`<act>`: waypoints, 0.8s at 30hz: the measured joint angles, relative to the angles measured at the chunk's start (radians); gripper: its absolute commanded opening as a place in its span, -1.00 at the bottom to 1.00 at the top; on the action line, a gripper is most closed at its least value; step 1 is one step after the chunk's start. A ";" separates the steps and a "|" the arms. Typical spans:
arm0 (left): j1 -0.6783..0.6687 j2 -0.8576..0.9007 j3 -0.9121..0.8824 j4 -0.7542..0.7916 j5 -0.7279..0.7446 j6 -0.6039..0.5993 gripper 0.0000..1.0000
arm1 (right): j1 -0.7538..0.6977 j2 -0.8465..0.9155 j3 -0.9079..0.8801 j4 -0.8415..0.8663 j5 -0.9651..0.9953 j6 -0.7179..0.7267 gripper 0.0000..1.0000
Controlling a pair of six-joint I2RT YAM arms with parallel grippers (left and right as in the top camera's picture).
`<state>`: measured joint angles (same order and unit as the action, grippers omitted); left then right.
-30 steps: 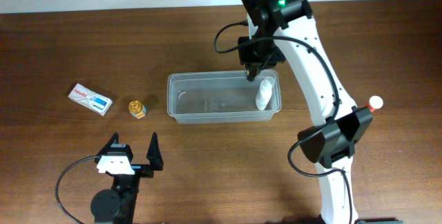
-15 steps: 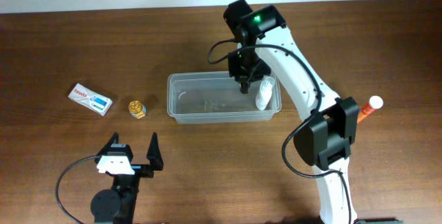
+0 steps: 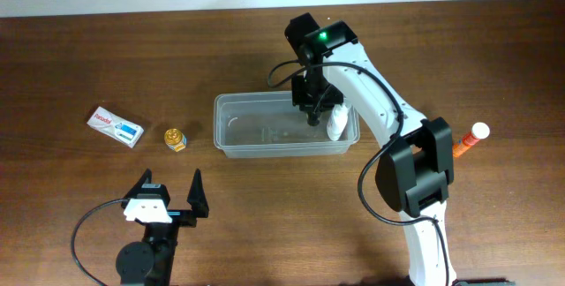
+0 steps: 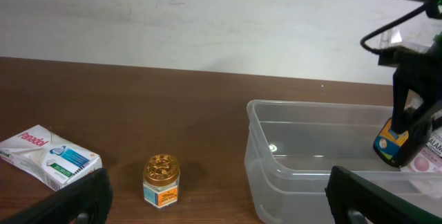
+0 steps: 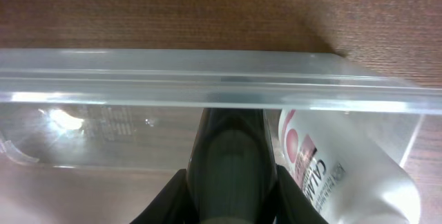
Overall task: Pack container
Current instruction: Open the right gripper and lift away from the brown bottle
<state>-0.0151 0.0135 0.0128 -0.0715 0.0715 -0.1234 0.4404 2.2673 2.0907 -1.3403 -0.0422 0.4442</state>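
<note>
The container is a clear plastic tub at the table's middle. A white bottle lies at its right end. My right gripper reaches down into the tub beside that bottle, shut on a dark bottle with a blue and yellow label. In the right wrist view the dark bottle fills the gap between my fingers, behind the container's rim, with the white bottle to its right. My left gripper rests open near the front edge, nothing between its fingers.
A small jar with a gold lid stands left of the tub, and a white and blue box lies further left. An orange pen-like thing with a white cap lies right of the right arm.
My right gripper has moved left and down into the container with the dark bottle. The white bottle and the left arm have not moved.
</note>
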 measured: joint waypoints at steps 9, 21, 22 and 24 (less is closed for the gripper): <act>0.000 0.000 0.000 0.000 0.000 0.000 0.99 | 0.000 0.000 -0.068 0.062 0.000 0.001 -0.48; 0.000 0.000 0.000 0.000 0.000 0.000 0.99 | 0.000 0.000 -0.081 0.071 0.015 0.003 -0.32; 0.000 0.000 0.000 0.000 0.000 0.000 0.99 | 0.000 0.000 -0.081 0.071 0.015 0.002 -0.31; 0.000 0.000 0.000 0.000 0.000 0.000 0.99 | 0.000 0.000 -0.081 0.071 0.016 0.002 -0.31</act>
<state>-0.0151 0.0139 0.0128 -0.0715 0.0715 -0.1234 0.4404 2.2669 2.0098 -1.2690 -0.0265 0.4461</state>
